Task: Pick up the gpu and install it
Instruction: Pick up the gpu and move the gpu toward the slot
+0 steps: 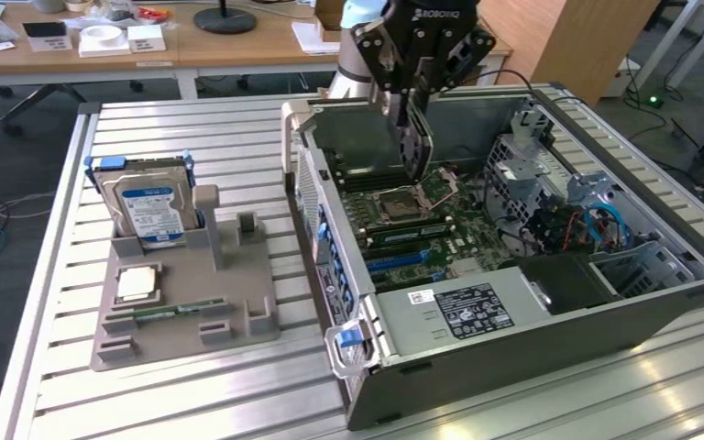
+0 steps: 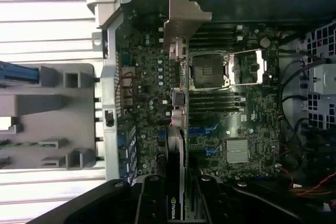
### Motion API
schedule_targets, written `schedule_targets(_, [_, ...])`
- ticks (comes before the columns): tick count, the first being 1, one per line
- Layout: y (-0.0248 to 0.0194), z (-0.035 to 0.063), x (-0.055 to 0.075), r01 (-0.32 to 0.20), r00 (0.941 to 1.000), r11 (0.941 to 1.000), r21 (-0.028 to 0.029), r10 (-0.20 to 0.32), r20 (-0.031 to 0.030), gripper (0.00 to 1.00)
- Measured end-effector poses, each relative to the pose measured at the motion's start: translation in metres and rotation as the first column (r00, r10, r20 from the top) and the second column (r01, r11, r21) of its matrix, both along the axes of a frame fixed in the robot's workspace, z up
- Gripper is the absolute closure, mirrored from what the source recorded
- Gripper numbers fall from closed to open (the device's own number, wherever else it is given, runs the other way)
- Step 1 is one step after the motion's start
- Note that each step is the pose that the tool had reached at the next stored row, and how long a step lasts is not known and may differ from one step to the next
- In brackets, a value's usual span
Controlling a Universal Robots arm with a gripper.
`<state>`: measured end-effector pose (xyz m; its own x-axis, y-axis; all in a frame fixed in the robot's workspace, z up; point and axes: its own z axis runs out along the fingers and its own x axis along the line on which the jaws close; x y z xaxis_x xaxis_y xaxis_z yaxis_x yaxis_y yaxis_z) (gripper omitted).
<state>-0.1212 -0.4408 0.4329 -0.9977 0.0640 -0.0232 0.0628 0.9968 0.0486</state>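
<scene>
Holds gpu [image 1: 416, 147] edge-on in hand [image 1: 411, 101], fingers clamped on its top edge, hanging just above board [image 1: 450, 229] inside case [image 1: 645, 307]. Judge as light, stiff, fragile: grip by bare card edges, clear of contacts; avoid twisting.

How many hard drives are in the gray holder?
1. It stands upright at the far end of the gray holder in the exterior view: the labeled hard drive with blue rails. More could be hidden behind it.
</scene>
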Motion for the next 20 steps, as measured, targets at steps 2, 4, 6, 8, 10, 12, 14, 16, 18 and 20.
schedule_targets(2, [0.0,0.0,0.007,0.0,1.0,1.0,0.0008,0.0,0.0,0.74])
schedule_targets(4, [0.0,0.0,0.015,0.0,1.0,1.0,0.0015,0.0,0.0,0.74])
schedule_targets(6, [0.0,0.0,0.022,0.0,1.0,1.0,0.0022,0.0,0.0001,0.74])
schedule_targets(8, [0.0,0.0,0.028,0.0,1.0,1.0,0.0029,0.0,0.0,0.74])
schedule_targets(10, [0.0,0.0,0.035,0.0,1.0,1.0,0.0034,0.0,0.0,0.74])
schedule_targets(12, [0.0,0.0,0.041,0.0,1.0,1.0,0.0039,0.0,0.0,0.74])
schedule_targets(14, [0.0,0.0,0.047,0.0,1.0,1.0,0.0043,0.0,0.0,0.74])
schedule_targets(16, [0.0,0.0,0.053,0.0,1.0,1.0,0.0047,0.0,0.0,0.74])
schedule_targets(18, [0.0,0.0,0.058,0.0,1.0,1.0,0.005,0.0,0.0,0.74])
schedule_targets(20, [0.0,0.0,0.062,0.0,1.0,1.0,0.0053,0.0,0.0,0.74])
